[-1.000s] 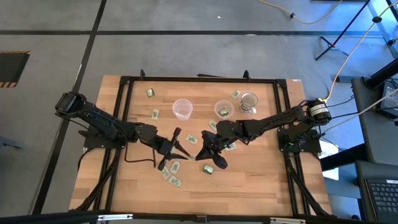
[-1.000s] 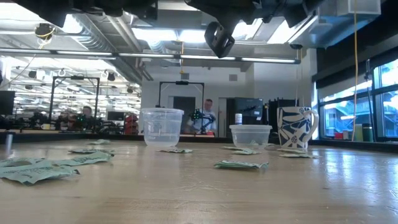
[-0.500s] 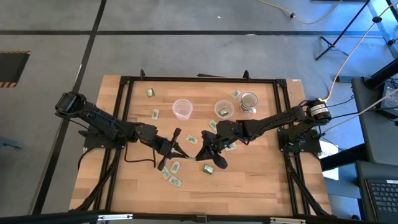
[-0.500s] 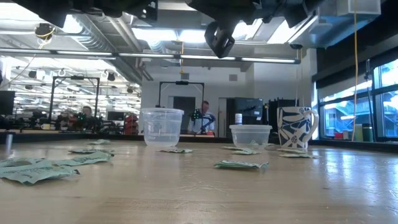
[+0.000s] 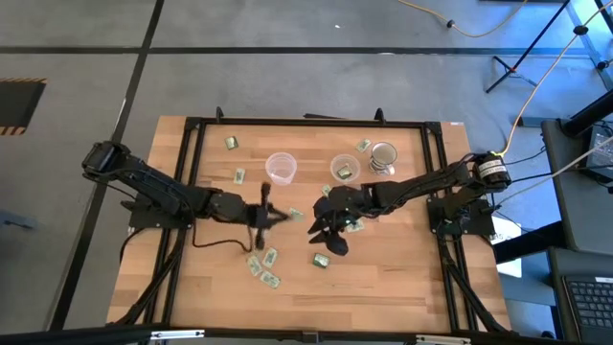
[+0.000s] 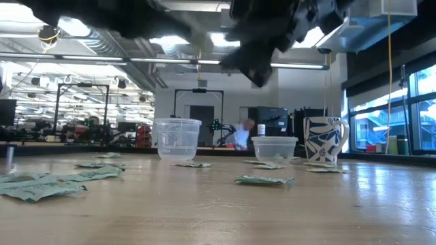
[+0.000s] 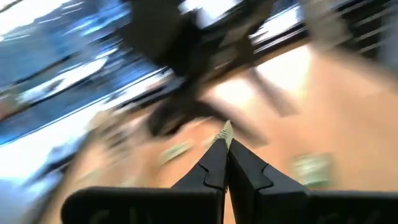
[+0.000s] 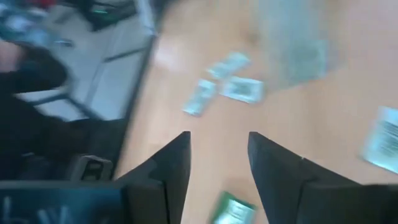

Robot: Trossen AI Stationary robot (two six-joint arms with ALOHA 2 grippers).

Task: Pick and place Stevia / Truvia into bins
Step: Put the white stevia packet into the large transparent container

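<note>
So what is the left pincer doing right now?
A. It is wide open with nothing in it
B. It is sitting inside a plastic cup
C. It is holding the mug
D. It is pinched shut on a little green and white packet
D: in the left wrist view the left pincer has its fingers pressed together, with the tip of a packet poking out between them.

Right end effector (image 8: pixel 217 155) fingers apart above wooden table (image 8: pixel 186 134), green-white sachets (image 8: pixel 227 87) scattered ahead
</note>
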